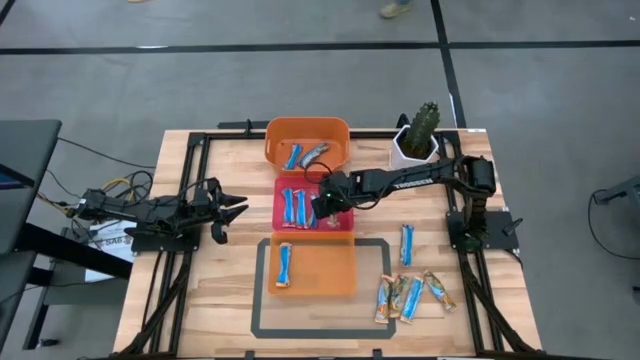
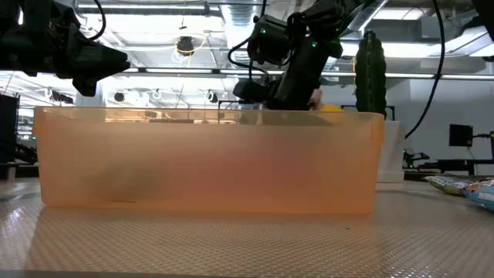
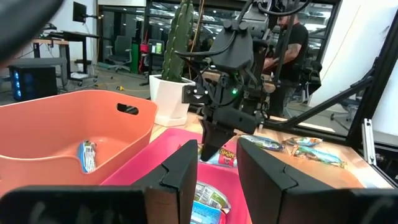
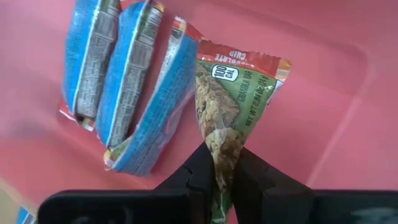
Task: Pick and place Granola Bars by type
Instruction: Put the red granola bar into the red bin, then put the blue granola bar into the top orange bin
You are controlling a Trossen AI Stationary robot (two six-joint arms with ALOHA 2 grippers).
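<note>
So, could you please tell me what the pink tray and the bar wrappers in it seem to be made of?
The pink tray looks like smooth moulded plastic with a soft satin sheen and rounded walls. The blue bars and the green-and-red bar pinched in the right tool seem wrapped in thin printed film, probably foil-lined: they crinkle, catch light and end in flat crimped seams.
</note>
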